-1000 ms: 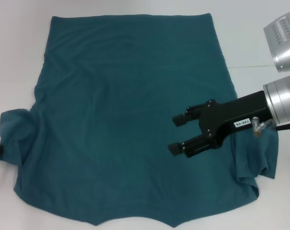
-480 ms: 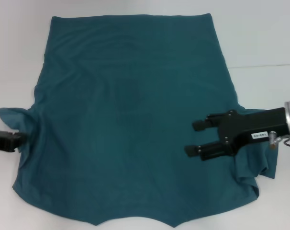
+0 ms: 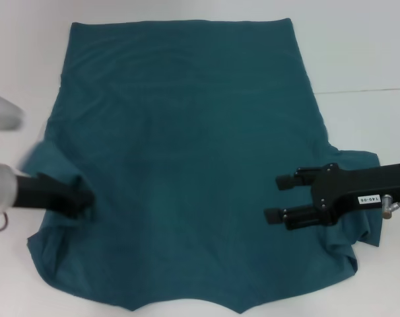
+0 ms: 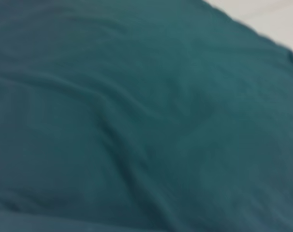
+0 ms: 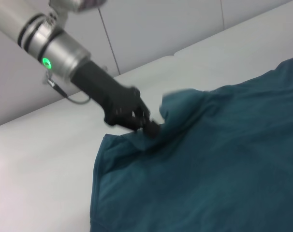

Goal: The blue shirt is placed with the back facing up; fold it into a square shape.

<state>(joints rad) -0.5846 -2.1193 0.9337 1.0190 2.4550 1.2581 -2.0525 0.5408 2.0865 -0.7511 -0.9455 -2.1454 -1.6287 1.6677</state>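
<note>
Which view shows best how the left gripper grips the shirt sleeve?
The right wrist view: the left gripper appears side-on, pinching the raised sleeve of the shirt. The head view shows it from above, its tip blurred against the cloth. The left wrist view shows only cloth.

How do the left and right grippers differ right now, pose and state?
The left gripper is at the blue shirt's left sleeve with the cloth bunched at its tip; the right gripper hovers over the shirt's right side with nothing between its fingers.
The left looks shut on the sleeve; the right's fingers are spread apart, open.
The left sleeve is drawn inward onto the body; the right sleeve lies crumpled.
Both point inward across the shirt.
</note>
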